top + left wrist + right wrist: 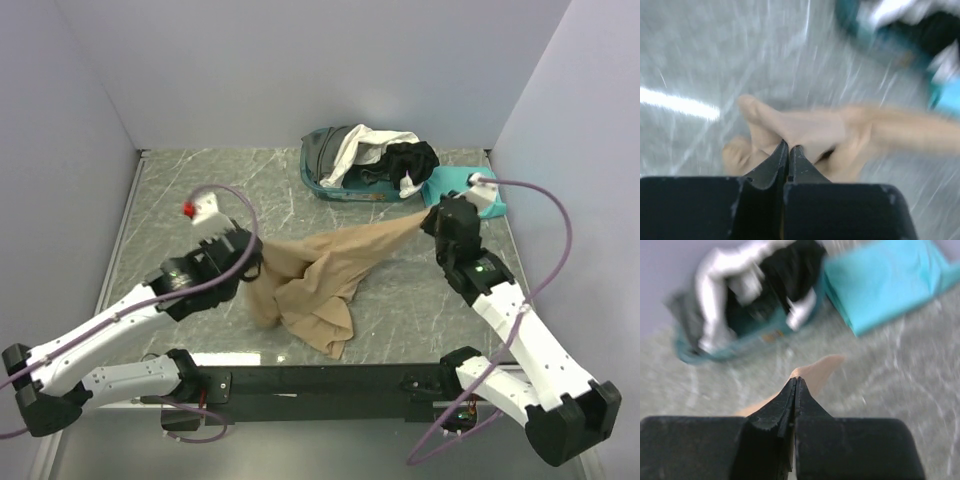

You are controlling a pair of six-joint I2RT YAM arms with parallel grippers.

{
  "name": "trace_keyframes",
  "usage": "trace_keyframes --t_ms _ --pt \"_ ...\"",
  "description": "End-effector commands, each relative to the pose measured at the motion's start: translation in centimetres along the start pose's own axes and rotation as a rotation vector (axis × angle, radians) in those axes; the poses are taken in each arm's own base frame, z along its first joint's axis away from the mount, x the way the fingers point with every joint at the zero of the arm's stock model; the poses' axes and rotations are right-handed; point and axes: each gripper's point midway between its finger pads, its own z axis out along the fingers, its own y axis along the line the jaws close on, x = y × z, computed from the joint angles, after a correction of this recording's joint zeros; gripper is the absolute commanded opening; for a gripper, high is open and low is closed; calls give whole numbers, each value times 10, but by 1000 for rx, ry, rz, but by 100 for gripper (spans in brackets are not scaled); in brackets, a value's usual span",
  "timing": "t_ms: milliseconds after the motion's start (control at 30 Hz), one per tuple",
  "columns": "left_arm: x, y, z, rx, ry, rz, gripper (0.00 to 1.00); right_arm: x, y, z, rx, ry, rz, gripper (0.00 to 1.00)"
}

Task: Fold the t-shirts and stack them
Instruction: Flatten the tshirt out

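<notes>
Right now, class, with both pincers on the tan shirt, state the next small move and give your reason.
Probably draw the two apart. The left pincer and right pincer are each shut on the tan shirt, which is bunched between them, so it needs spreading before any fold.

We find the stretched shirt [330, 270] mid-table [200, 180], strung between the left gripper [252, 262] and the right gripper [432, 218] - its bulk sags toward the near edge. Behind it stands the basket [320, 185] with heaped shirts [375, 155] in it. The folded shirt [450, 183] lies just right of the basket, behind the right gripper.
</notes>
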Motion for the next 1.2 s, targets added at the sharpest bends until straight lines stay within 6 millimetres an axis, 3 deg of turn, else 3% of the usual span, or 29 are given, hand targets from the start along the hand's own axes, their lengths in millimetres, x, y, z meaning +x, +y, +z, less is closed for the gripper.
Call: trace_keyframes --t_ms 0,33,100,133,200,233,300,333,367,500,533,700,833,967,1067,1167 --pt "-101 7 -21 -95 -336 -79 1 -87 20 -29 -74 -199 67 0" --pt "-124 -1 -31 -89 -375 -72 1 -108 24 -39 -89 -241 67 0" --pt "-158 4 -43 -138 -464 -83 1 -144 29 -59 -125 -321 98 0" --pt "-180 -2 -57 -126 -505 -119 1 -154 30 -66 -135 -347 86 0" --pt "-208 0 -76 -146 -568 -106 1 -186 34 -89 -180 -416 109 0" --pt "-232 -10 -93 -91 -614 -167 1 -195 35 -97 -194 -436 101 0" --pt "-252 -30 -112 34 -633 -149 1 -212 41 -116 -249 -466 95 0" --pt "-274 -35 -134 99 -686 -144 1 -231 40 -134 -275 -509 106 0" --pt "-284 -39 -145 141 -710 -142 1 -235 44 -142 -309 -511 97 0" --pt "-323 -38 -190 216 -796 -165 1 -271 45 -191 -406 -603 111 0" --pt "-334 -39 -205 249 -820 -158 1 -285 42 -211 -431 -643 124 0" --pt "-359 -46 -251 403 -876 -140 1 -318 39 -276 -570 -736 139 0" --pt "-380 -43 -302 568 -932 -168 1 -330 38 -317 -671 -784 134 0" --pt "-391 -47 -333 676 -965 -165 1 -338 30 -341 -709 -827 162 0" --pt "-396 -51 -339 685 -967 -152 1 -339 27 -346 -716 -836 174 0" --pt "-393 -62 -333 694 -962 -113 4 -338 31 -334 -695 -818 168 0"
